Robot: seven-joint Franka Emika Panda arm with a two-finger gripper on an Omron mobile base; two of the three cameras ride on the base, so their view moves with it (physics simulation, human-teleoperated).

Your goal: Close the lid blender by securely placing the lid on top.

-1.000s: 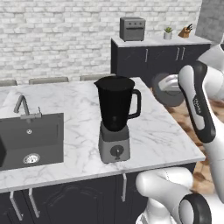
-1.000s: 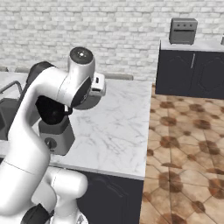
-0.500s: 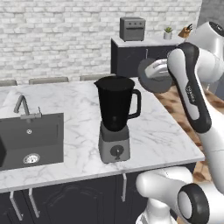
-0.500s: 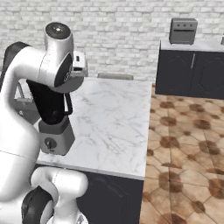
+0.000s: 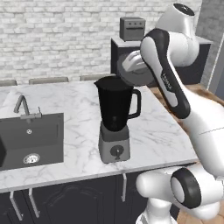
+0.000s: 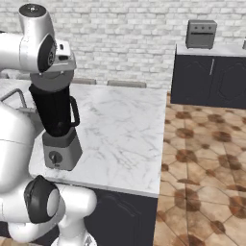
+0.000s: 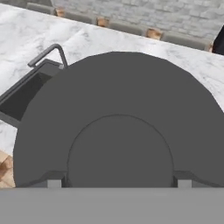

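Currently the lid (image 5: 133, 70) is carried by the tool (image 6: 61, 60) above and slightly to the right of the mouth of the blender (image 5: 114, 118), tilted rather than level, and not yet seated. In the right base view the disc hangs just over the jar's rim, near it but apart. In the hand view the lid (image 7: 118, 135) fills most of the field, with its raised centre toward the bottom; the sink (image 7: 26, 94) and faucet (image 7: 50, 51) lie beyond it on the marble worktop (image 5: 166, 131).

Tool state: pinching the lid, judged from the disc being carried clear of any support; the fingertips themselves show on either side of the raised centre.

Handling, as judged: the lid appears rigid, thin and light. Its smooth flat faces offer little purchase, so a hold across the sides of the raised centre is the usable one. A stiff disc will not conform to the jar; it must be levelled and centred over the mouth before lowering, or it will land cocked on the rim.
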